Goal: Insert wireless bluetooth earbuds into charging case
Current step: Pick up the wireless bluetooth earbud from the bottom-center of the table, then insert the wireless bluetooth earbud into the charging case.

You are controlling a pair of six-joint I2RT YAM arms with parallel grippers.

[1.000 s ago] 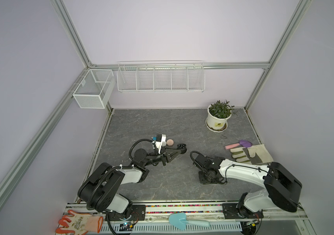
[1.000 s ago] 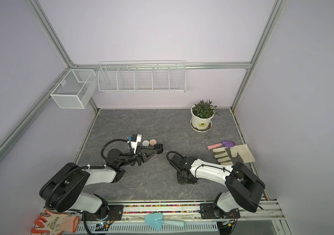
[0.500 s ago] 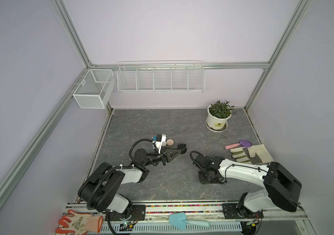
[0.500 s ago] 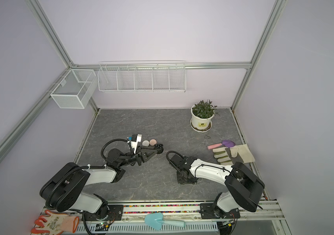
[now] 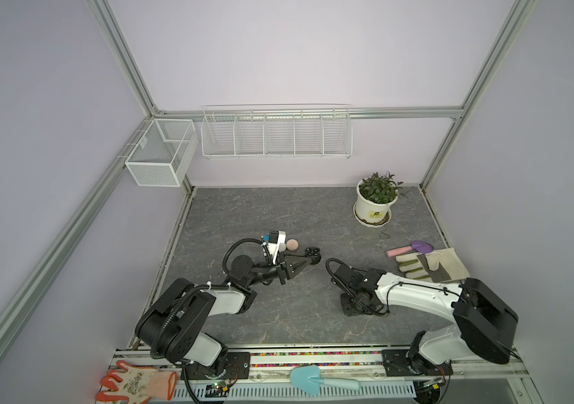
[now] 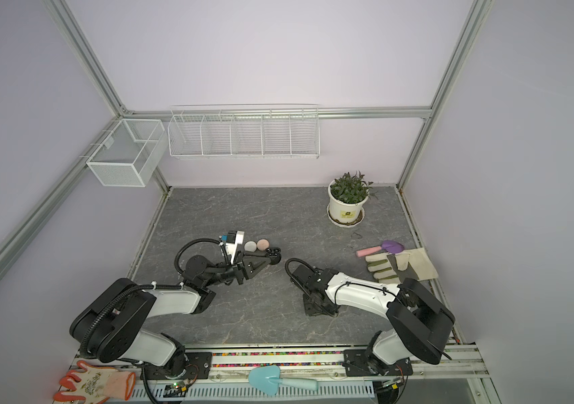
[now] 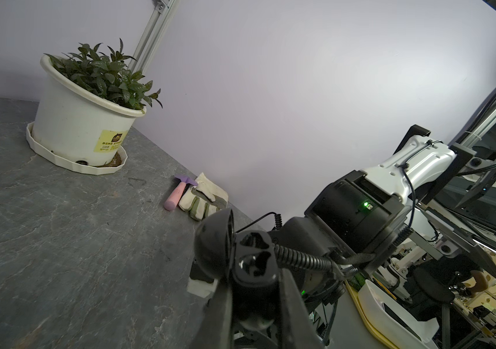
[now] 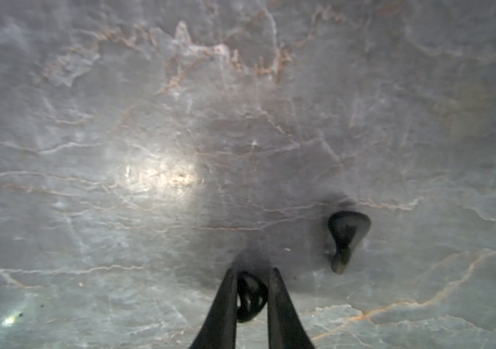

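Observation:
My left gripper (image 5: 313, 259) is shut on an open black charging case (image 5: 313, 252) and holds it well above the table; in the left wrist view the case (image 7: 215, 241) sits between the two fingers with its lid swung aside. My right gripper (image 8: 252, 273) points straight down at the table right of centre, its fingers closed against a black earbud (image 8: 251, 297). A second black earbud (image 8: 346, 235) lies loose on the table close beside it. No whitish earbuds are in view.
Two round cases, one pinkish (image 6: 263, 243) and one grey (image 6: 250, 246), lie just behind the left gripper. A potted plant (image 5: 376, 201) stands at the back right. A purple trowel (image 5: 409, 249) and a work glove (image 5: 429, 267) lie at the right edge.
The right gripper's fingers have drawn in on the black earbud. Both arms stay about where they were, and the left still holds the case.

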